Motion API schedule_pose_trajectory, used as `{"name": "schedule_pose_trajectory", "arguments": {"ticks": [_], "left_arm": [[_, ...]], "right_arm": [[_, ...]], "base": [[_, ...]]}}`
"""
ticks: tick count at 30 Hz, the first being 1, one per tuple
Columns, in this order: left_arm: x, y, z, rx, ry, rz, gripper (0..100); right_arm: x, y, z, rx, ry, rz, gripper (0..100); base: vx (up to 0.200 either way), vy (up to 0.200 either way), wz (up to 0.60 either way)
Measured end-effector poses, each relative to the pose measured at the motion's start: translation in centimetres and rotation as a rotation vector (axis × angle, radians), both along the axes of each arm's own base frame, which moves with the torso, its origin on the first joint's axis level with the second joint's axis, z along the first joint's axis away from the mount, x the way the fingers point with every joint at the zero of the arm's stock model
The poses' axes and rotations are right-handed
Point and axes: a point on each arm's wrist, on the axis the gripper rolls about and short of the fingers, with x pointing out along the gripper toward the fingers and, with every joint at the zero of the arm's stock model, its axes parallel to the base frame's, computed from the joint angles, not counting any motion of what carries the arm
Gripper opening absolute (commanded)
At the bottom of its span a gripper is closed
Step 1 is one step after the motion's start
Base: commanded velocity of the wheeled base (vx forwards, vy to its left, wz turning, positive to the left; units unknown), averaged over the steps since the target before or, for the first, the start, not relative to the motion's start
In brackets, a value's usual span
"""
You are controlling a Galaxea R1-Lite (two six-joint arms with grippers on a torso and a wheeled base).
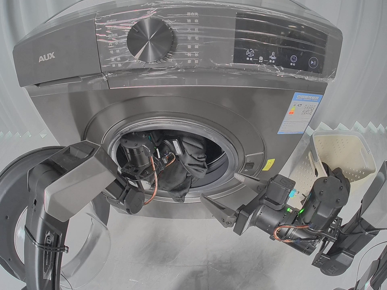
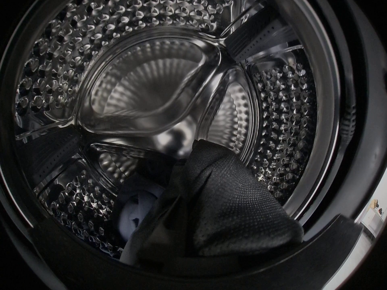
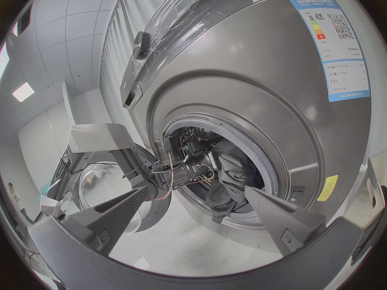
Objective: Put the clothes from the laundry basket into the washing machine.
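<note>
The grey washing machine (image 1: 181,101) stands with its round opening (image 1: 169,162) uncovered. My left gripper (image 1: 176,148) is inside that opening, wrapped in a black garment (image 1: 189,170) that hangs out over the lower rim. From the left wrist the same black mesh garment (image 2: 225,206) lies at the drum's front, with a white piece (image 2: 137,216) behind it on the steel drum (image 2: 141,85). My right gripper (image 1: 221,188) hovers open and empty in front of the machine, low and right of the opening, its fingertips (image 3: 252,194) spread wide. The cream laundry basket (image 1: 342,154) stands at the right.
The machine's door (image 1: 16,206) swings wide open at the left, beside my left arm. Pale floor (image 1: 173,246) stretches in front of the machine. The basket leans close to the machine's right side, behind my right arm.
</note>
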Motion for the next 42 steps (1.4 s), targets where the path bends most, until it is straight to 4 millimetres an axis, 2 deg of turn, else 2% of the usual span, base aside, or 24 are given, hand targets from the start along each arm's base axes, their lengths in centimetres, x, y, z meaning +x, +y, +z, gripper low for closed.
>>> {"name": "schedule_pose_trajectory", "arguments": {"ticks": [15,20,21,25,29,34,42], "left_arm": [[4.2,-1.5,-1.0,0.043,0.007,0.027,0],[5.7,-1.8,-0.7,0.04,-0.001,0.036,0],[6.0,-1.8,-0.7,0.039,-0.003,0.041,100],[6.8,-1.7,-0.6,0.029,-0.016,0.056,100],[6.7,-1.5,-1.6,0.045,0.024,0.06,100],[5.2,-1.2,-2.8,0.103,0.142,0.047,100],[2.1,-0.6,-1.8,0.181,0.28,0.003,100]], "right_arm": [[0.3,-0.4,0.5,0.01,-0.015,-0.018,100],[0.4,-0.5,0.6,0.012,-0.018,-0.02,100],[0.3,-0.5,0.6,0.013,-0.018,-0.02,100],[0.4,-0.6,0.7,0.015,-0.02,-0.02,100],[0.4,-0.6,0.8,0.017,-0.022,-0.02,100],[0.4,-0.6,0.8,0.017,-0.023,-0.02,100],[0.4,-0.6,0.8,0.017,-0.023,-0.02,100]], "base": [[0.0,0.0,0.0],[0.0,0.0,0.0],[0.0,0.0,0.0],[0.0,0.0,0.0],[0.0,0.0,0.0],[0.0,0.0,0.0],[0.0,0.0,0.0]]}}
